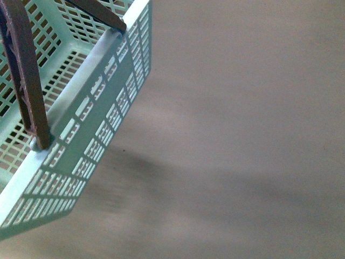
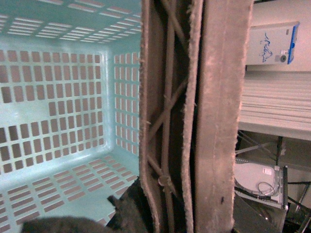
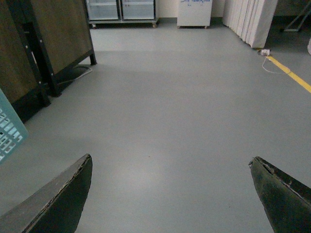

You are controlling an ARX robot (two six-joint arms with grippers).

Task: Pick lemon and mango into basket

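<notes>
The light teal basket point(image 1: 81, 108) with slotted sides hangs tilted at the left of the front view, above a grey floor, its brown handles point(image 1: 27, 81) raised. In the left wrist view the basket point(image 2: 63, 107) shows empty inside. My left gripper point(image 2: 160, 213) is shut on the basket's two brown handles point(image 2: 214, 121), which fill the middle of that view. My right gripper point(image 3: 170, 170) is open and empty above bare floor; a corner of the basket point(image 3: 9, 131) shows at one edge of its view. No lemon or mango is in view.
Grey floor point(image 3: 170, 97) fills the right wrist view. A dark wooden cabinet on black legs point(image 3: 43, 43), glass-door units point(image 3: 121, 9), a white unit point(image 3: 194, 12), folded white panels point(image 3: 252, 19) and a yellow floor line point(image 3: 291, 73) stand around it.
</notes>
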